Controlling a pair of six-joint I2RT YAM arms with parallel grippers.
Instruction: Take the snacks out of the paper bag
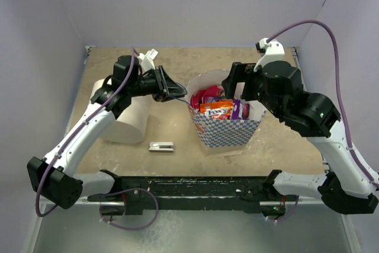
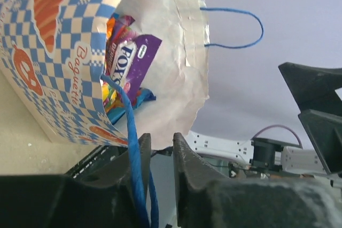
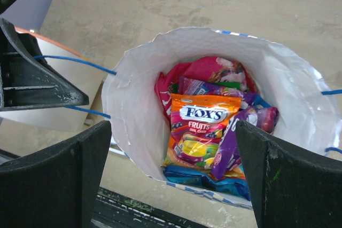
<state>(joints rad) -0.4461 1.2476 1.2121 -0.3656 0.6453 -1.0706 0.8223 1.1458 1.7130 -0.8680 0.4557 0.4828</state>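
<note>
The paper bag (image 1: 225, 131) stands upright and open at the table's middle, with white walls and a blue checkered band. Inside lie several snacks: an orange Fox's packet (image 3: 200, 126), a purple one (image 3: 235, 142), a pink one (image 3: 208, 70) and a blue one (image 3: 203, 177). My left gripper (image 1: 177, 93) is at the bag's left rim, shut on the bag's blue string handle (image 2: 133, 148), which runs taut to it. My right gripper (image 3: 173, 174) hangs wide open and empty just above the bag's mouth. In the left wrist view the bag (image 2: 53, 68) fills the upper left.
A plain white cylinder (image 1: 127, 119) lies at the left under my left arm. A small grey metal clip (image 1: 161, 146) lies on the table in front of it. A black rail (image 1: 195, 185) runs along the near edge. Walls close in on the left, back and right.
</note>
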